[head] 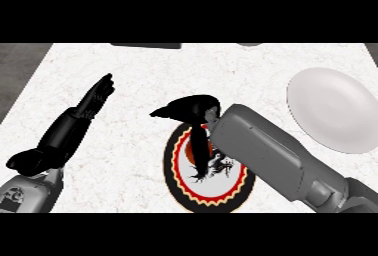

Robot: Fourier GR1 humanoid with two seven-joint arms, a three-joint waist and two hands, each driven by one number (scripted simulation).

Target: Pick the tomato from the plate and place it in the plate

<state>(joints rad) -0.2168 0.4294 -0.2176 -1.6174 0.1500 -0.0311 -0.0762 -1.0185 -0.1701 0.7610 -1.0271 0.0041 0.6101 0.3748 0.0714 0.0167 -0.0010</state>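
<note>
- R hand [188, 109] is hovering over top rim of patterned plate [177, 172], fingers curled; tomato is only partly showing, so can't tell if gripped.
- L hand [97, 97] is resting w/ fingers straight on desk [148, 65].
- White plate [332, 107] is sitting far right.

Light is bright and even across the white table [148, 65], with no glare. The white plate [332, 110] shades softly from pale at its upper edge to grey lower down. No hard shadows fall beside the arms. The black hands read as flat, nearly detail-less silhouettes. Edges look undistorted.
</note>
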